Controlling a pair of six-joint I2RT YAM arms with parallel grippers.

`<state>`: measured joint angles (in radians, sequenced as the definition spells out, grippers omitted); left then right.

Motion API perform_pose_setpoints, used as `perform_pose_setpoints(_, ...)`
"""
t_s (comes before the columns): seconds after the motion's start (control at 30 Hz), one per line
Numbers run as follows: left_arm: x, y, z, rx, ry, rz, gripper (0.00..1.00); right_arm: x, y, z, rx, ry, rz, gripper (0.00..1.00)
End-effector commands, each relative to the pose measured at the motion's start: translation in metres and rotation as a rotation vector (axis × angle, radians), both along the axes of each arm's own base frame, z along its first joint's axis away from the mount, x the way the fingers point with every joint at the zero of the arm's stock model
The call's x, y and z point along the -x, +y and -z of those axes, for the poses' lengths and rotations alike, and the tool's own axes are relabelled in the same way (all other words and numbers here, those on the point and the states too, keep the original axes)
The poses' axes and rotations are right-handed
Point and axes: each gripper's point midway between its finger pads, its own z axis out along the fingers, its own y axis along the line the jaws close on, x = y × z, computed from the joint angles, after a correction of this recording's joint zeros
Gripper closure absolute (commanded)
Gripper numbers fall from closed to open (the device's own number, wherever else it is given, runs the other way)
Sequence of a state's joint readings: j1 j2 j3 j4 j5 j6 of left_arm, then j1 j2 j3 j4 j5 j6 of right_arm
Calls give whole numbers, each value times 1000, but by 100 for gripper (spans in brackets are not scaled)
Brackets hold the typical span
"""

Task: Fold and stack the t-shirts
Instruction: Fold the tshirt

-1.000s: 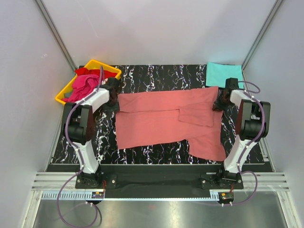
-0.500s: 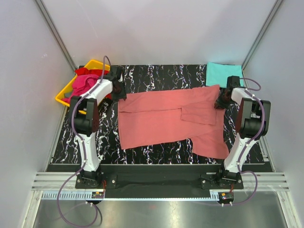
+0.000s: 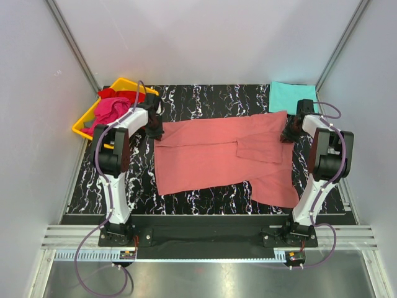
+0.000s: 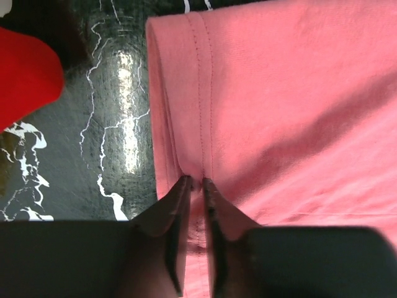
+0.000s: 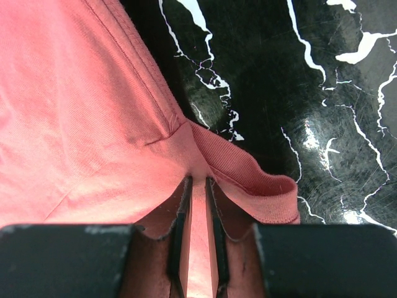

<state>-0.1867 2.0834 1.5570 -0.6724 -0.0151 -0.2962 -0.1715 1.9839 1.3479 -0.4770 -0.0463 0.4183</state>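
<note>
Both grippers are at the far hem. The left gripper (image 4: 193,181), nearly closed, pinches the salmon-pink t-shirt (image 3: 211,155) at its far-left corner. The shirt's long axis runs left to right across the table (image 3: 205,99), nearward of both. The right gripper (image 5: 197,180) likewise pinches the far-right corner.

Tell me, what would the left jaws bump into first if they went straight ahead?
More of the pink shirt the left jaws are pinching: its hemmed edge runs straight ahead. Beyond it, probably only bare black table; the red cloth sits off to the side.
</note>
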Motion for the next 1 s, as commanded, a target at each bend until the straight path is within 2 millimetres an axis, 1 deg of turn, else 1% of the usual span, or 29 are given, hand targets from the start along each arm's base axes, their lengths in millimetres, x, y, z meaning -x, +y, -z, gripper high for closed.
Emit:
perform_pose_setpoints(0.0,-17,1,-15,-15,-72,4,89,-6,-11,-5,26,-23,7,79)
perform_pose_setpoints(0.03,-19,2,-17,-21,-78,0,93,-6,-11,-5,26,-22,5,79)
perform_pose_setpoints(0.07,-19,2,-16,-23,-75,1,100,-6,-12,-4,27,-22,5,79)
perform_pose_setpoints(0.1,-22,2,-19,-26,-83,-1,100,-6,-12,-3,27,-20,9,79)
perform_pose_setpoints(0.17,-23,3,-19,-33,-78,-2,100,-6,-14,-3,26,-20,11,79)
perform_pose_setpoints(0.27,-24,10,-22,-67,-78,-24,100,-5,-15,-4,25,-19,14,79)
perform_pose_setpoints(0.33,-21,16,-26,-95,-73,-45,100,-5,-15,-4,25,-20,15,79)
perform_pose_setpoints(0.37,-20,18,-32,-102,-84,-52,100,-6,-15,-5,24,-22,17,79)
perform_pose_setpoints(0.4,-17,20,-34,-108,-83,-61,100,-6,-15,-5,26,-22,16,79)
perform_pose_setpoints(0.43,-15,21,-36,-111,-87,-68,96,-6,-15,-6,26,-25,15,79)
perform_pose_setpoints(0.47,-13,20,-46,-100,-104,-71,88,-6,-15,-5,25,-23,17,79)
perform_pose_setpoints(0.5,-6,19,-43,-88,-91,-69,81,-6,-15,-6,25,-25,17,79)
perform_pose_setpoints(0.53,-4,15,-45,-64,-102,-64,80,-6,-15,-7,25,-28,18,79)
perform_pose_setpoints(0.57,-2,16,-55,-58,-128,-69,79,-5,-15,-6,25,-27,18,79)
perform_pose_setpoints(0.6,3,18,-51,-64,-129,-71,75,-6,-15,-7,22,-29,17,79)
perform_pose_setpoints(0.67,3,15,-55,-46,-148,-56,66,-5,-13,-8,16,-31,15,79)
perform_pose_setpoints(0.7,5,14,-54,-43,-144,-49,63,-5,-13,-8,12,-33,15,79)
perform_pose_setpoints(0.77,7,7,-58,-6,-146,-29,62,-4,-12,-8,8,-34,16,79)
perform_pose_setpoints(0.8,10,2,-57,18,-142,-23,62,-4,-11,-9,4,-33,16,79)
perform_pose_setpoints(0.87,13,-13,-61,96,-146,3,62,-6,-10,-11,3,-39,15,79)
perform_pose_setpoints(0.9,17,-17,-58,122,-130,-4,62,-5,-11,-11,3,-38,16,79)
perform_pose_setpoints(0.97,22,-18,-48,125,-92,-14,62,-6,-10,-14,-1,-45,16,79)
